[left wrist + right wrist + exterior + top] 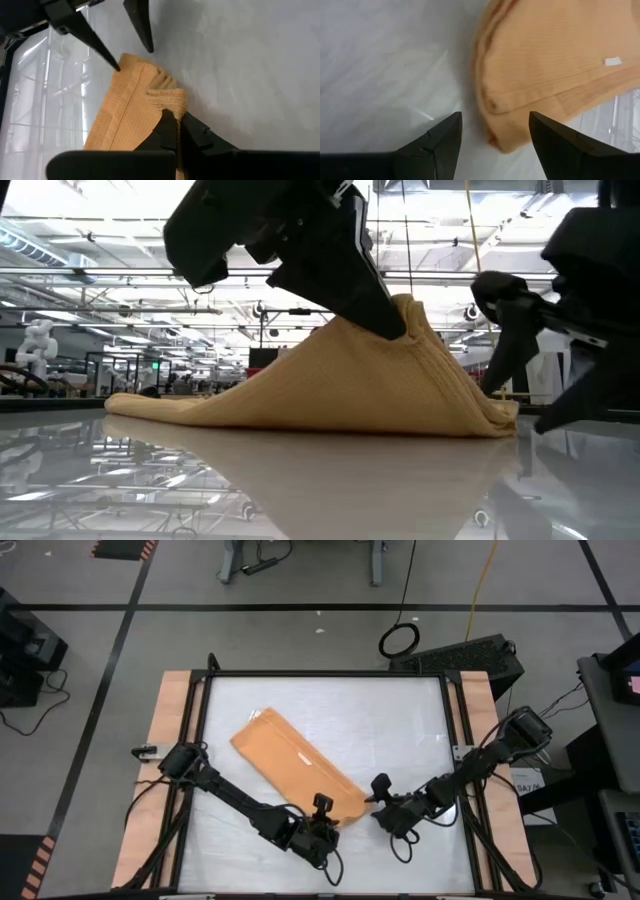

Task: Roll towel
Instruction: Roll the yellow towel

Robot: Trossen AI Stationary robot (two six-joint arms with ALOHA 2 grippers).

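While the left gripper (172, 125) pinches its corner, the thin orange-tan rectangular towel (292, 765) peaks off the white table (400, 730).
Right gripper (495, 132) hovers beside it, fingers apart.

The left arm's dark two-finger tool (322, 812) reaches in low from the near-left, fingers pinched together. The right arm's tool (378, 802) hangs just beside it, fingers (440, 140) spread apart.
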